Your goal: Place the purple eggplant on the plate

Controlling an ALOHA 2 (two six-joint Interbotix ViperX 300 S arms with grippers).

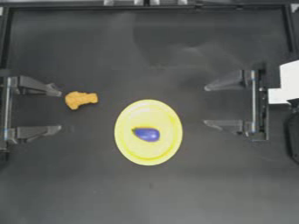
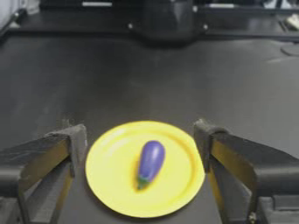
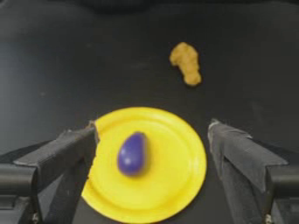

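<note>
The purple eggplant, a small glossy oval with a green stem tip (seen in the left wrist view), lies at the middle of the yellow plate on the tabletop. Left gripper and right gripper both have fingers spread wide, holding nothing, well apart from the eggplant. An orange nugget sits near the left fingers.

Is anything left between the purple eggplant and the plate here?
Nothing: the purple eggplant lies on the plate. The left claw and right claw are open, back at their sides. The orange nugget lies apart.
</note>
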